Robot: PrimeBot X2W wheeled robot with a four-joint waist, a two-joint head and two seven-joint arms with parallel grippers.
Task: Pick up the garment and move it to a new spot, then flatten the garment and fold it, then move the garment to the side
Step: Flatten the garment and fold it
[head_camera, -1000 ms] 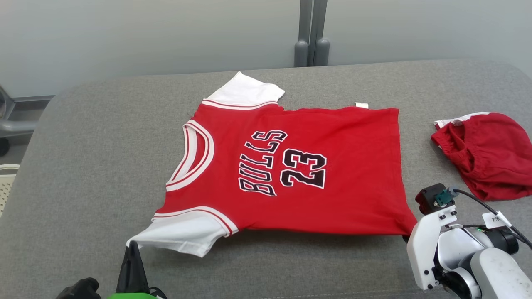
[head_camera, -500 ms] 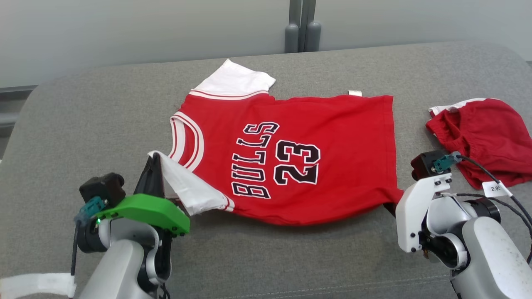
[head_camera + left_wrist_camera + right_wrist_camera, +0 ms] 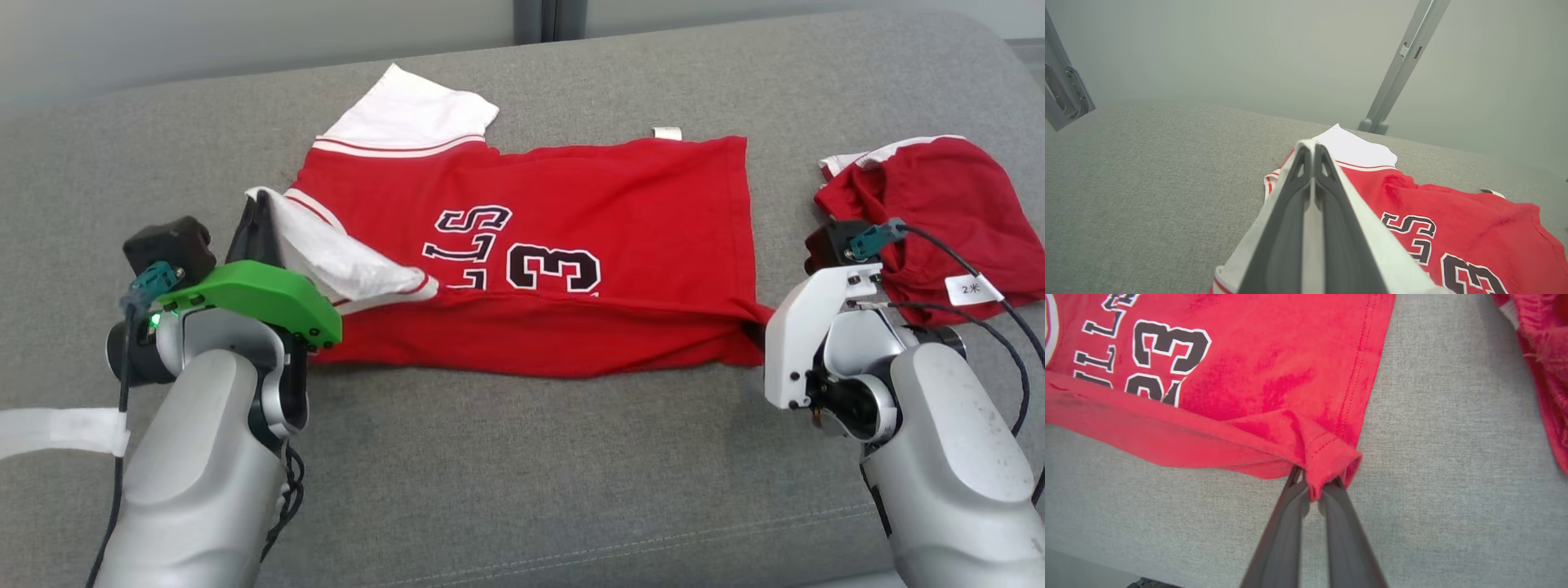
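Head view: garment [image 3: 571, 171] lies flat mid-bench [image 3: 506, 490], neck to the left. Its near edge is lifted and carried toward the far side, hiding half the print [image 3: 522, 265], so moving and flattening look done and the fold is under way. Near white sleeve [image 3: 343, 261] is held in left gripper [image 3: 255, 220]

Left wrist view: fingers [image 3: 1288, 212] pressed together on sleeve cloth

Right wrist view: right gripper [image 3: 1316, 486] pinched on near hem corner [image 3: 1331, 455]

Left to do: finish fold, shift aside. Red shorts [image 3: 939, 204] lie on the right
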